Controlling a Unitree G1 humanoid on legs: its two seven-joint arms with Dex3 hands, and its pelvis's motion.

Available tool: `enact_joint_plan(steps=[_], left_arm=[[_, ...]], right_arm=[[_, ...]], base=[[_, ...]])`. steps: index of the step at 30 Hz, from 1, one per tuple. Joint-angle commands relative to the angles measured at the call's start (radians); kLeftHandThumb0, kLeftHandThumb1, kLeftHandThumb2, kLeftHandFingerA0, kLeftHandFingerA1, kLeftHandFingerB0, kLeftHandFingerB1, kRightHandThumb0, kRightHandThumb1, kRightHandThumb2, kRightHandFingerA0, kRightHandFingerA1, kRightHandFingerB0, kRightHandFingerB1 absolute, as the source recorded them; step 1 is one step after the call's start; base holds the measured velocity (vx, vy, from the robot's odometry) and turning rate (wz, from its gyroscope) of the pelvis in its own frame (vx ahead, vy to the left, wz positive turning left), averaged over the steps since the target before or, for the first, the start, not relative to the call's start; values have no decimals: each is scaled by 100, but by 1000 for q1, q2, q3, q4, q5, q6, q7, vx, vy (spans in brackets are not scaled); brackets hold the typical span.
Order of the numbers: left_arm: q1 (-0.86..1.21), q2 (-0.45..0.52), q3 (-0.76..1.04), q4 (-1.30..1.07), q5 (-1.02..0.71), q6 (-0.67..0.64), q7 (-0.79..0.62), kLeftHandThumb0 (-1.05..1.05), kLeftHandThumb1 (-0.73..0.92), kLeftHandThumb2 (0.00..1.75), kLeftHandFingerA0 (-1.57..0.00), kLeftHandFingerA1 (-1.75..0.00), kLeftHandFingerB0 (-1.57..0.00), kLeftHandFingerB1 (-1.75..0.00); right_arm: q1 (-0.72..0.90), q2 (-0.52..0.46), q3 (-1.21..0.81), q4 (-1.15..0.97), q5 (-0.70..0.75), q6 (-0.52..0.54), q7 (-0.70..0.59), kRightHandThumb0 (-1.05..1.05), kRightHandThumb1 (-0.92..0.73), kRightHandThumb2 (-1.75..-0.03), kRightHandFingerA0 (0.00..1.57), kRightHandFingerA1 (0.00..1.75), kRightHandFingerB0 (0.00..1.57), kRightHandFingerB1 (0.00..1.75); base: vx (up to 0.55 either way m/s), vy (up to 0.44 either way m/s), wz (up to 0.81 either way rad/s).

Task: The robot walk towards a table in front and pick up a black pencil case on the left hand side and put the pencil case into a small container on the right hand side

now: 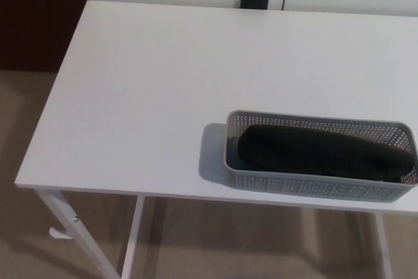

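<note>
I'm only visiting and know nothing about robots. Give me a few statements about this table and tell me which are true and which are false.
1. The black pencil case lies inside the grey basket on the white table. True.
2. The basket stands on the left side of the table. False: it stands at the right, close to the front edge.
3. A robot hand is gripping the pencil case. False: no hand shows in the picture.
4. The basket's walls are full of small holes. True.
5. The pencil case stands upright in the basket. False: it lies flat along the basket's length.
</note>
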Motion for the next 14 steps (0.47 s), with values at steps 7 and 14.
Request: enact_joint_plan(steps=[7, 14], left_arm=[[-325, 33, -39, 869, 70, -437, 554, -81, 56, 97, -3, -46, 0, -22], [-384, 62, -100, 965, 99, -444, 587, -87, 60, 92, -7, -43, -5, -25]], right_arm=[[74, -13, -34, 17, 14, -72, -86, -26, -65, -59, 66, 60, 55, 48], [74, -19, -40, 5, 14, -65, -91, -26, -65, -59, 65, 58, 53, 46]], base=[[0, 0, 0], [0, 0, 0]])
